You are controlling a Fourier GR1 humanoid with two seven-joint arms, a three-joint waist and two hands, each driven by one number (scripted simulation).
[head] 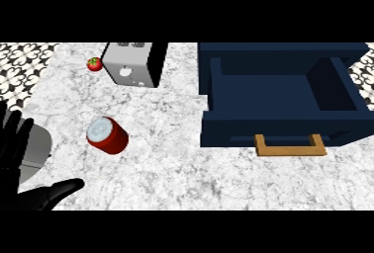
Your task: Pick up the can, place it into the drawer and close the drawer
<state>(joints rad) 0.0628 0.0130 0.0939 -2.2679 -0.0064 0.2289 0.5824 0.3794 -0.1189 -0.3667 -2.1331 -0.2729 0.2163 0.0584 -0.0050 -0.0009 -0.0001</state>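
A red can (107, 134) with a silver top stands on the marble counter, left of centre. At the right, a dark blue drawer (281, 94) is pulled open, and nothing shows inside it. Its tan handle (290, 147) faces the near edge. My left hand (13, 168) rests open at the left edge, fingers up and thumb pointing right. It is left of the can and below it in the view, not touching it. My right hand does not show.
A silver and black toaster (131, 63) stands at the back, left of the drawer. A small red fruit (94, 64) lies just left of the toaster. The counter (168, 173) ends against patterned tiles (22, 64) at the far left.
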